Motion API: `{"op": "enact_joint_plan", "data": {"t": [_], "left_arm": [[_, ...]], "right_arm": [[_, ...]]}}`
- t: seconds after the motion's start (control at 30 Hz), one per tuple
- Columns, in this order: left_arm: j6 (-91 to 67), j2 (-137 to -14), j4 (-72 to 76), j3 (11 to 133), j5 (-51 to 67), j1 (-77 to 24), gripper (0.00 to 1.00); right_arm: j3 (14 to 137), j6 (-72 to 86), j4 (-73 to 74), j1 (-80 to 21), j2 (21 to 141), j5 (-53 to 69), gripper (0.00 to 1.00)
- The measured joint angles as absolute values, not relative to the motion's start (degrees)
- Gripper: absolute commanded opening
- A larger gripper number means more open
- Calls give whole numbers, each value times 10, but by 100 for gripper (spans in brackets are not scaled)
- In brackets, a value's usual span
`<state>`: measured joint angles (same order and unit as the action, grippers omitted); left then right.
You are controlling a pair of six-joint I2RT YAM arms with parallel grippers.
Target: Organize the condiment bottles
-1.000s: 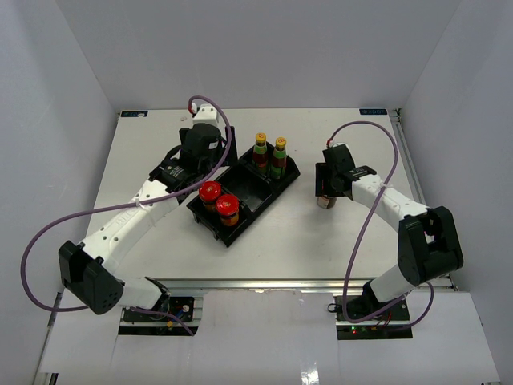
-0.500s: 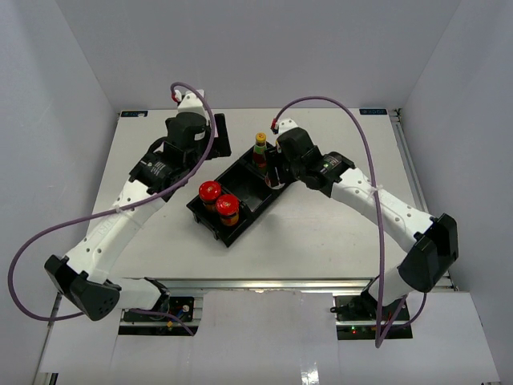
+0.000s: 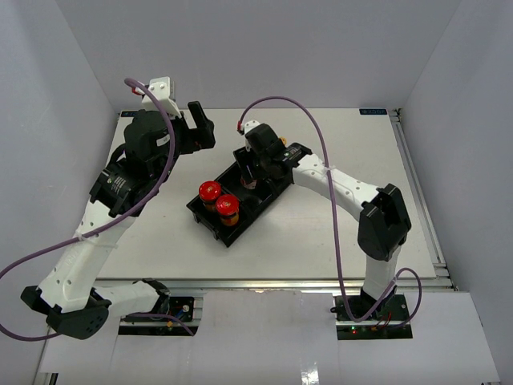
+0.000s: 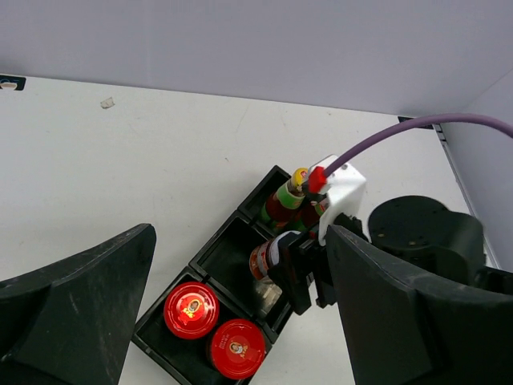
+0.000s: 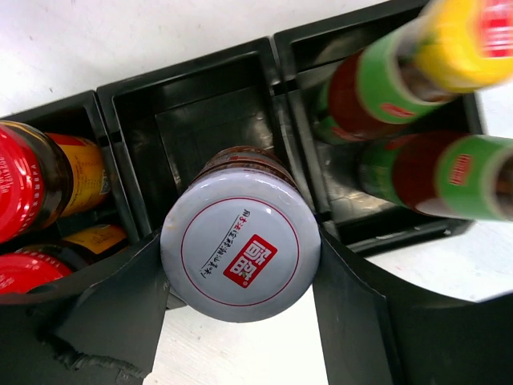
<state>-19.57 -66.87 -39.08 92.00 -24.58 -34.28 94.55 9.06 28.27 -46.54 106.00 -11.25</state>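
Observation:
My right gripper (image 3: 252, 175) (image 5: 240, 269) is shut on the white-lidded jar (image 5: 240, 250) (image 4: 268, 258), holding it by the lid, tilted, over the middle compartment of the black tray (image 3: 230, 237) (image 5: 188, 76). Two red-lidded jars (image 3: 210, 190) (image 3: 227, 204) (image 4: 191, 309) stand in the tray's left end compartment. Two yellow-capped bottles (image 5: 457, 40) (image 5: 469, 172) (image 4: 298, 178) stand in the right end compartment. My left gripper (image 3: 198, 128) (image 4: 240, 231) is open and empty, raised high at the back left, looking down on the tray.
The tray lies diagonally in the middle of the white table (image 3: 337, 233). Grey walls close in the back and both sides. The right arm's purple cable (image 3: 321, 152) arches over the table behind the tray.
The right arm swung from the table's right side over to the tray, carrying the white-lidded jar. The left arm lifted and drew back to the left.

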Motion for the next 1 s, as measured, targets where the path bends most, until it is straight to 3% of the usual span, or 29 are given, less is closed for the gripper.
{"op": "enact_joint_plan", "data": {"t": [0.3,0.7,0.73,1.0], "left_arm": [[-193,-668,-401,902,-258,-343,98],[-184,-669,-402,901,-268,-343,98],[-183,-670,-402,901,-268,-343,98],[-180,-675,-401,901,-268,-343,98]], "right_arm": [[962,87,282,-479,1124,-108,9],[967,86,253,-477,1170,-111,24],[967,87,252,-477,1175,-112,27],[970,88,243,-477,1185,-119,77]]}}
